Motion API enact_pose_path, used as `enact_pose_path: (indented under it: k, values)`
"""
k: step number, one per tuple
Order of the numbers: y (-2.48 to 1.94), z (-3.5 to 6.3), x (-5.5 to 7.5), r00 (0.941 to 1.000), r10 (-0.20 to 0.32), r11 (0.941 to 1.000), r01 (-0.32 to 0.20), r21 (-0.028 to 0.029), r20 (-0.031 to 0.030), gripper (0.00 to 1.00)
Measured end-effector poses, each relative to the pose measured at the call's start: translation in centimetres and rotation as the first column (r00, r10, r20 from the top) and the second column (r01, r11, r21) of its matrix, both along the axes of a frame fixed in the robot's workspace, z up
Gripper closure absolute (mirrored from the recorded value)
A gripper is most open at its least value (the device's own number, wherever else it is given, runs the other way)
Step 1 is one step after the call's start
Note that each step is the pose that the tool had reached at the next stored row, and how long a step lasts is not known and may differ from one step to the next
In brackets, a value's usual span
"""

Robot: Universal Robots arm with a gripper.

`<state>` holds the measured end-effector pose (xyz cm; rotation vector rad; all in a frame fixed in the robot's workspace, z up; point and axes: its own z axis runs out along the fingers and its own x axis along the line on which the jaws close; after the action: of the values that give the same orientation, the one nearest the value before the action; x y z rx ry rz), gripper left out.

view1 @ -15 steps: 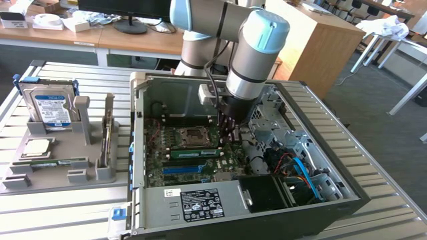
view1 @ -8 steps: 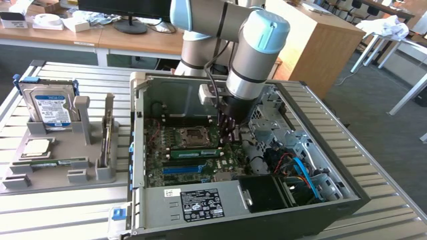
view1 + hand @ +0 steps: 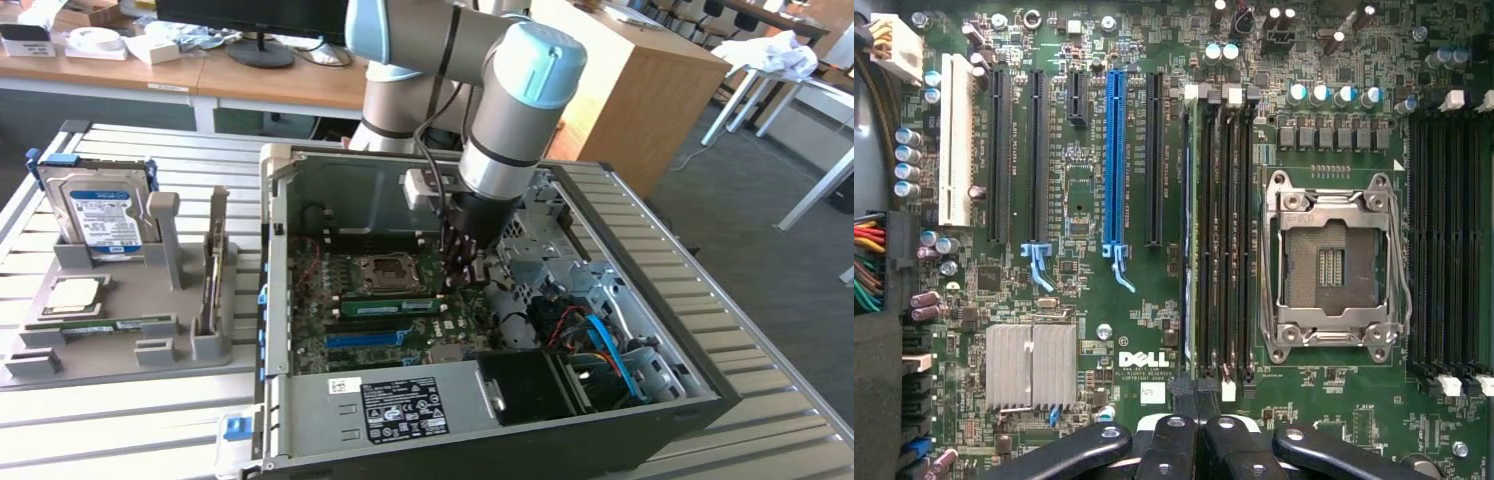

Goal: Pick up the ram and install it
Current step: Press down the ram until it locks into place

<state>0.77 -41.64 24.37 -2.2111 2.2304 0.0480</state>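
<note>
Black gripper (image 3: 458,262) hangs inside the open computer case (image 3: 641,300), fingers (image 3: 1172,440) pressed together. Below sits a long green RAM stick (image 3: 391,306) in its motherboard slot.

Exterior high, oblique; wrist close above motherboard (image 3: 1104,330).

1 ram (image 3: 390,304) in the motherboard (image 3: 1104,150), 1 ram stick (image 3: 100,326) on the holder, 1 hard drive (image 3: 104,216), 1 CPU chip (image 3: 74,293).

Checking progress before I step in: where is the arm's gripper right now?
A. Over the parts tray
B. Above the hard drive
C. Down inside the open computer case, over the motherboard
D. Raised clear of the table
C: the gripper reaches down into the computer case, just above the motherboard, apart from the parts tray.
</note>
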Motion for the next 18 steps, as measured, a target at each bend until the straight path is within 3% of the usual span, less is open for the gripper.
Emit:
enact_pose_path:
  k: [2, 7, 18]
  values:
    - [0.01, -0.01, 0.00, 1.0000, 0.000, 1.0000, 0.000, 0.0002, 0.0001, 0.90]
    - [0.51, -0.05, 0.01, 1.0000, 0.000, 1.0000, 0.000, 0.0002, 0.0001, 0.90]
    - [0.51, -0.61, 0.00, 1.0000, 0.000, 1.0000, 0.000, 0.0001, 0.0010, 0.90]
